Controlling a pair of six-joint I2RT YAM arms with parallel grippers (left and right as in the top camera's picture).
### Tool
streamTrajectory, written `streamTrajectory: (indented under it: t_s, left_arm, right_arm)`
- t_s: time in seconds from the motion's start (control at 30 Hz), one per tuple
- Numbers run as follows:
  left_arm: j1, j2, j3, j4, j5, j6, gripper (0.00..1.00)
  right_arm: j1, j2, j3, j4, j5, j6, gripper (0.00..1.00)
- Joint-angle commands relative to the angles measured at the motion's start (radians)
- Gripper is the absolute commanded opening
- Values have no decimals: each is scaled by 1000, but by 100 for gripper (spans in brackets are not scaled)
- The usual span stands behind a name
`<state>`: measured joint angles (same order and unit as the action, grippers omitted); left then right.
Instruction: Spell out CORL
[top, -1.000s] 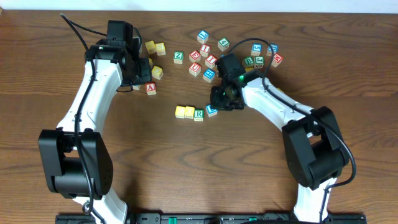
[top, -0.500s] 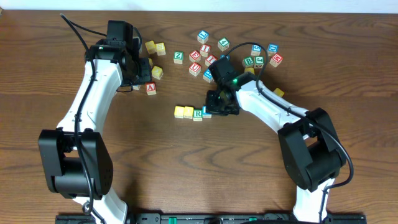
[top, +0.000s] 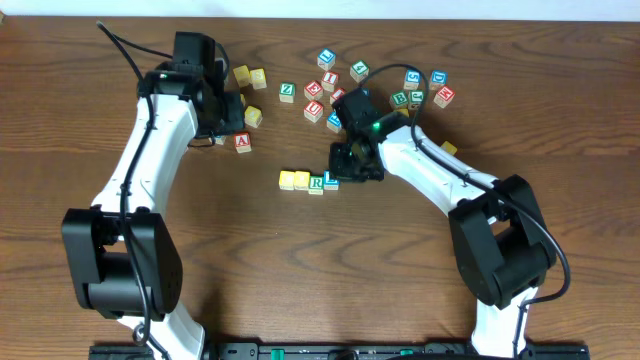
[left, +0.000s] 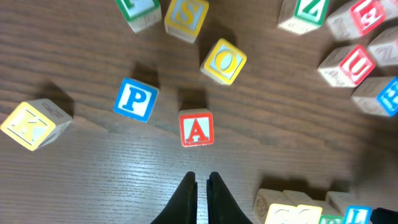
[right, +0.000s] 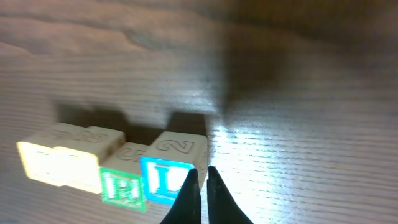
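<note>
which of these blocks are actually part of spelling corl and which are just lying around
Part of the job:
- the row: yellow blocks (letters unreadable), green R block, blue L block
- right hand, at the L end

Lying about:
- red A block
- blue P block
- yellow S block
- red U block

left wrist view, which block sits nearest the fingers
The red A block, straight ahead of the left fingers. The blue P and yellow O lie farther off.

Overhead: straight down, far, whole table. Wrist views: close, angled downward; both catch block row.
</note>
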<state>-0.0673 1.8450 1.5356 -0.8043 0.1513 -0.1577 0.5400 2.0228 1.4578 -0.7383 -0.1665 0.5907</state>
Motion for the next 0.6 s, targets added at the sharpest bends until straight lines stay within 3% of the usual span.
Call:
streamTrajectory:
  t_s: [0.0, 0.2, 0.57]
  left_arm:
    - [36, -51, 87, -10, -6, -5, 8]
    - [98, -133, 93, -28, -6, -5, 8]
    - [156, -124, 87, -57, -6, -5, 8]
  right_arm:
    - [1, -69, 68, -18, 32, -59, 1]
    - [47, -71, 77, -16, -34, -95, 1]
    - [210, 20, 76, -17, -34, -75, 1]
